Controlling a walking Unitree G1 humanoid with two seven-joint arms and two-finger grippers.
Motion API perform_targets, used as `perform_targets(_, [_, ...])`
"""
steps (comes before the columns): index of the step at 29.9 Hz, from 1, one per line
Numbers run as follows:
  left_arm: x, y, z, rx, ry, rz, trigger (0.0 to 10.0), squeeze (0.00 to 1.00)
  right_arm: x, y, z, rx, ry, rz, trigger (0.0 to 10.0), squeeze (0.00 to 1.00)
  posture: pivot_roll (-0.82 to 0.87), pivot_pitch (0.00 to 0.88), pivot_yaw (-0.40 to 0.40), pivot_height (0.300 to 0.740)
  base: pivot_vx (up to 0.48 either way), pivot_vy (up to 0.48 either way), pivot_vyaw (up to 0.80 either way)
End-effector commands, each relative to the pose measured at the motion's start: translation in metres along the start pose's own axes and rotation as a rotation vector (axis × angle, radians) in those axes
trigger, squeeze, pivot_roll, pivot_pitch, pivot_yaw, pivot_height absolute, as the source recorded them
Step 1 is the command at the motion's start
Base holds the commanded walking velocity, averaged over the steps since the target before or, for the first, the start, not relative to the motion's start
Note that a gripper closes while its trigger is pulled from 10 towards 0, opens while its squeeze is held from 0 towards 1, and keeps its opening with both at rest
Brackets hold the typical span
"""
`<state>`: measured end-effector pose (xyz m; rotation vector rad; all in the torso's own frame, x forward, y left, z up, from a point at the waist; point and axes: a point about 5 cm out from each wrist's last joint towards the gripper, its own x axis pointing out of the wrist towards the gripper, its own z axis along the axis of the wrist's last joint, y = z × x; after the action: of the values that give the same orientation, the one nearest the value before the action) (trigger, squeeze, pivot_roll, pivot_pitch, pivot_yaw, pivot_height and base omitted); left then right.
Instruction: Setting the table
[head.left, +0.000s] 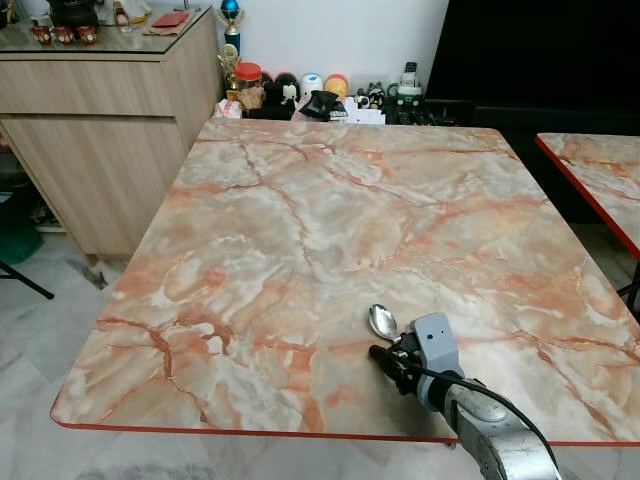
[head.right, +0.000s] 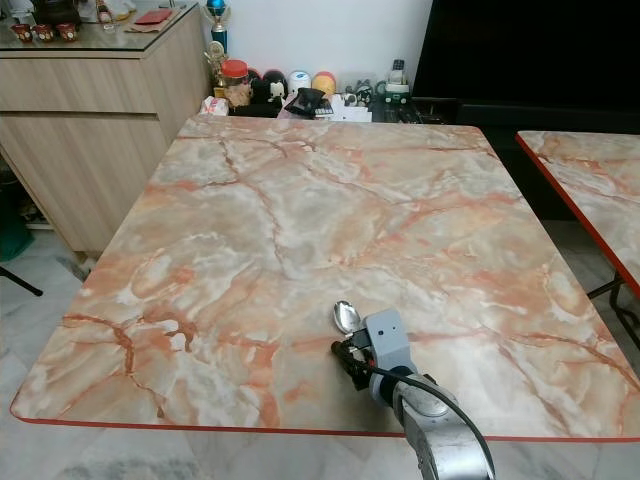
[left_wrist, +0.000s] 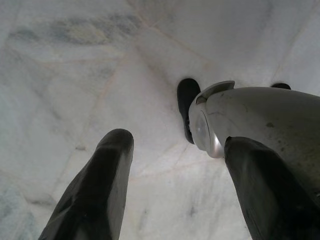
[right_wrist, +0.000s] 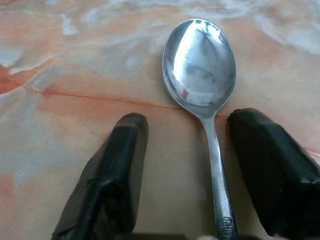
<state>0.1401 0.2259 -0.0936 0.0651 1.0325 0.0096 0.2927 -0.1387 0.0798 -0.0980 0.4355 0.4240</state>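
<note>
Left eye view: marble table (head.left: 330, 220) bare apart from one spoon (head.left: 382, 321) near the front edge, around 5 o'clock from the table's middle; right gripper (head.left: 392, 365) just behind it at 5 o'clock.
Right eye view: same layout; jars and figurines (head.right: 300, 88) crowded past the far edge at 12 o'clock; wooden cabinet (head.right: 90, 120) at 10 o'clock.
Left wrist view: left gripper (left_wrist: 172, 165) hanging idle over pale floor tiles (left_wrist: 75, 75), fingers spread, nothing between them.
Right wrist view: spoon lying bowl-up on the table, handle running between the parted fingers (right_wrist: 117, 165), apparently untouched, so released.
Progress: judged early; one spoon laid, no plates, bowls or other cutlery placed yet.
</note>
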Motion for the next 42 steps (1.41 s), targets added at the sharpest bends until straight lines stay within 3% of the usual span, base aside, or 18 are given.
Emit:
perform_targets(1, [-0.001,-0.002,-0.009,0.025,0.034,-0.011,10.0,0.00,-0.001,0.004,-0.021,0.016,0.094,0.019,0.0,0.00,-0.01,0.108,-0.018,0.740,0.000,0.000,0.00])
perform_targets(10, [-0.002,-0.003,-0.011,0.023,0.041,-0.016,10.0,0.00,-0.001,0.004,-0.022,0.007,0.098,0.024,0.0,0.00,-0.01,0.108,-0.018,0.740,0.000,0.000,0.00])
perform_targets(20, [-0.006,0.009,-0.018,0.019,0.063,-0.003,10.0,0.00,0.000,0.006,-0.023,-0.007,0.100,0.027,0.0,0.00,-0.01,0.109,-0.019,0.740,0.000,0.000,0.00])
perform_targets(42, [-0.004,0.001,-0.020,0.019,0.074,-0.012,10.0,0.00,0.002,0.008,-0.022,-0.020,0.102,0.028,0.0,0.00,0.00,0.111,-0.021,0.740,0.000,0.000,0.00])
